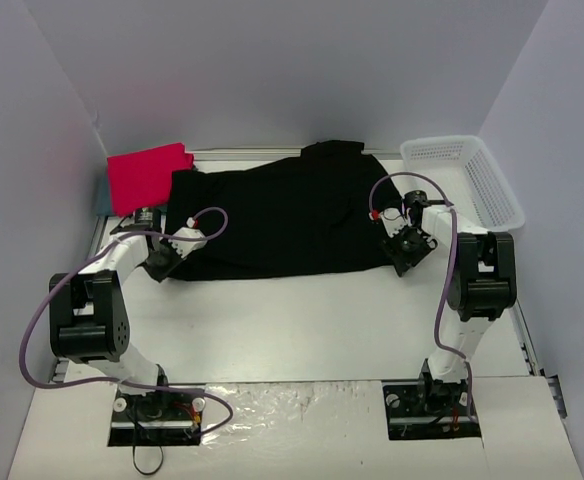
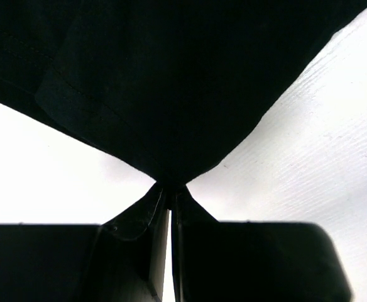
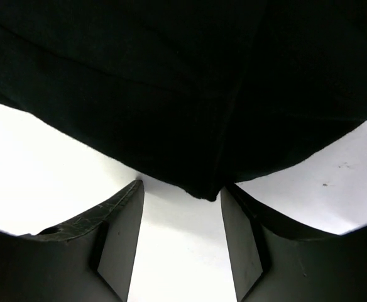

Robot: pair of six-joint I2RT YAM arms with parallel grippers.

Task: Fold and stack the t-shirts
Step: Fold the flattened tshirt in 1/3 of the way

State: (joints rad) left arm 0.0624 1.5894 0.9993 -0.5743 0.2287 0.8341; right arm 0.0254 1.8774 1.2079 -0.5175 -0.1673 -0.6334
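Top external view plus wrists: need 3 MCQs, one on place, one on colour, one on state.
1. Where is the white mesh basket?
A) far left
B) between the arm bases
C) far right of the table

2. What colour is the folded t-shirt at far left?
A) yellow
B) red-pink
C) white

3. The left pincer is:
A) shut on the black t-shirt
B) open wide
C) holding the basket

Key:
1 C, the top view shows it by the right wall.
2 B, it is bright red-pink beside the black cloth.
3 A, the left wrist view shows the fingers together, pinching a corner of the cloth.
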